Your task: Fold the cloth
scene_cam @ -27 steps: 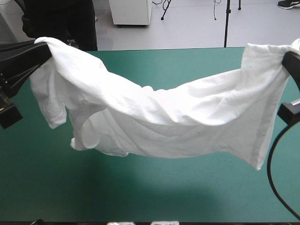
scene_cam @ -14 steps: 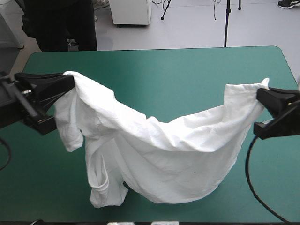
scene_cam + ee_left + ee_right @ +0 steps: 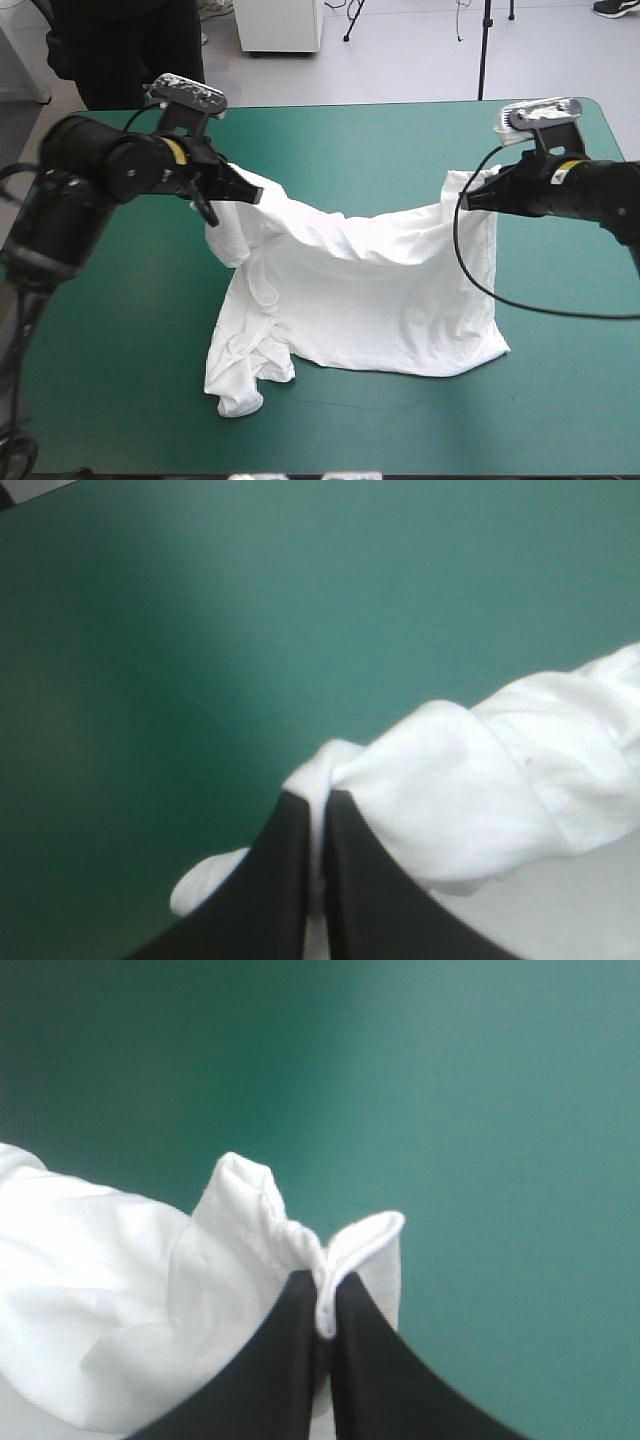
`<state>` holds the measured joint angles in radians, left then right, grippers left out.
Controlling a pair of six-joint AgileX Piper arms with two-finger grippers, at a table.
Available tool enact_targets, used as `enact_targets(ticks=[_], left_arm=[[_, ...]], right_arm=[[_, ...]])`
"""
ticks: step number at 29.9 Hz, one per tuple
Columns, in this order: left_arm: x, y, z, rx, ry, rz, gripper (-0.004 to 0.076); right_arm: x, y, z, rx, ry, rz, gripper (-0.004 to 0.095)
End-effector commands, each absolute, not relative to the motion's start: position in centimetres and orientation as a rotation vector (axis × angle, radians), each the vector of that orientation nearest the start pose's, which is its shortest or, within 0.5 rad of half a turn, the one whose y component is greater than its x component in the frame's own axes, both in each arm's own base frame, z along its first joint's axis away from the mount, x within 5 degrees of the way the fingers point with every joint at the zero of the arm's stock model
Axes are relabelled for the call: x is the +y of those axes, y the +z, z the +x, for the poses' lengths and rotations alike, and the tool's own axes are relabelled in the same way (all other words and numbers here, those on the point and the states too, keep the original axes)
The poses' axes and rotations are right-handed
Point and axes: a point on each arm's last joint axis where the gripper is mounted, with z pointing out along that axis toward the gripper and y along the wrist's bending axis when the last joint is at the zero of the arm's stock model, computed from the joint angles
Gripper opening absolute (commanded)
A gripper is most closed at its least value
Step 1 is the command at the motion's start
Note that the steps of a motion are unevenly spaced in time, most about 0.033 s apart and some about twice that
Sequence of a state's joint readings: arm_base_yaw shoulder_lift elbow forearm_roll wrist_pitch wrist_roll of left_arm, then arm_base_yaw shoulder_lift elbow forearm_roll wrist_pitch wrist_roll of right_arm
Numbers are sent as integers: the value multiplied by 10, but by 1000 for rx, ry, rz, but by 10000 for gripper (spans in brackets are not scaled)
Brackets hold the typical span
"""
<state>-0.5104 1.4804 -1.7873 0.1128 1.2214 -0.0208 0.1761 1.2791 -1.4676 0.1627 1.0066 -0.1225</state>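
Left gripper [image 3: 247, 191] and right gripper [image 3: 471, 200] each pinch the T-shirt [image 3: 370, 295] | I want both lowered evenly, held edge taut.

The T-shirt [image 3: 380, 290] is showing as soft white cloth, matt and finely textured, wrinkling in loose creases. The teal-green table cover [image 3: 380, 140] is looking smooth and matt, catching only a faint sheen. The black fingers [image 3: 275, 890] are appearing smooth and dull, like plastic or rubber.
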Motion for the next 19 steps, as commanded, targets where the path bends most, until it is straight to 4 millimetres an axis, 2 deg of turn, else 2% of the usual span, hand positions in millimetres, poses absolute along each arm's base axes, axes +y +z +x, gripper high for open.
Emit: enact_targets(ticks=[1, 5, 10, 12, 15, 16, 19], left_arm=[[-145, 456, 289, 2216, -36, 559, -9], [-155, 426, 324, 2250, 3, 556, -9], [-152, 393, 359, 2313, 12, 498, -9], [-148, 383, 368, 2348, 0, 469, -8], [-144, 371, 377, 2398, -66, 425, -1], [-143, 366, 380, 2416, -88, 416, 16], [-144, 358, 384, 2451, -136, 416, 128]], right_arm=[[57, 424, 288, 2219, 153, -307, -17], [62, 390, 325, 2293, 120, -317, -17], [65, 347, 359, 2394, 78, -336, -11], [66, 335, 368, 2424, 61, -347, 29], [68, 322, 378, 2456, 60, -352, 216], [68, 321, 380, 2460, 60, -352, 309], [68, 323, 383, 2453, 54, -354, 576]])
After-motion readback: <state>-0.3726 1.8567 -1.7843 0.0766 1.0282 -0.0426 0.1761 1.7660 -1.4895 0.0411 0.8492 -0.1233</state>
